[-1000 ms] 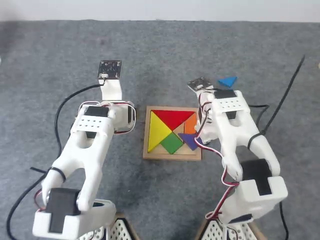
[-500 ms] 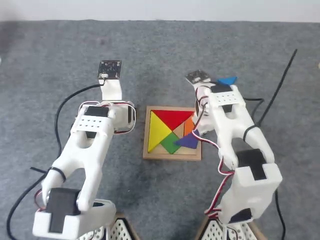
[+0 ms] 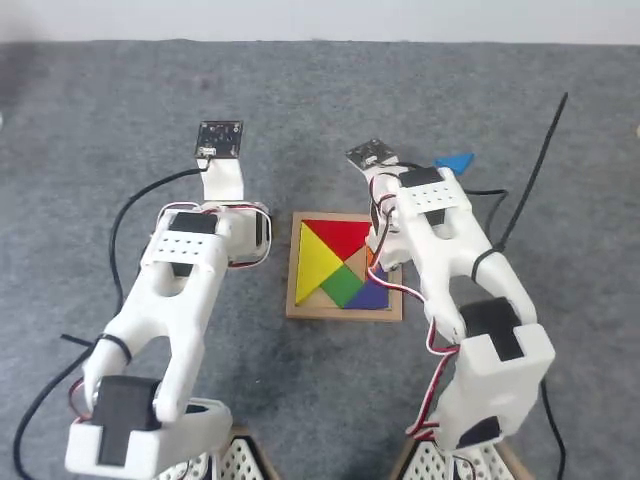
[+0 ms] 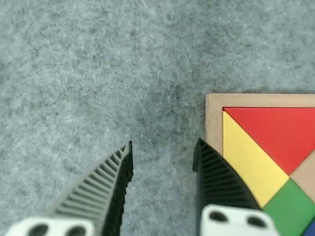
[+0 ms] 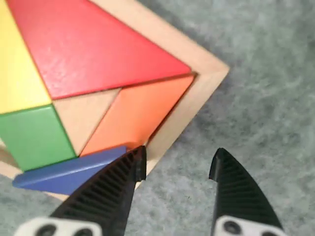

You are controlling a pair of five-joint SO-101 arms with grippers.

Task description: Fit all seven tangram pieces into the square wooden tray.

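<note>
A: Right claw?
B: Spread wide, holding nothing, above a corner of the wooden tray, near the orange piece and the dark blue piece.
A: Left claw?
B: Parted too, over the grey counter just beside the tray. The red triangle, yellow triangle and green square lie inside. A light blue triangle lies apart on the counter.

a grey fuzzy mat lies under everything and reaches from side to side. it looks soft and speckled, with lighter and darker bits all over. along the far edge of the mat runs a plain white strip.
</note>
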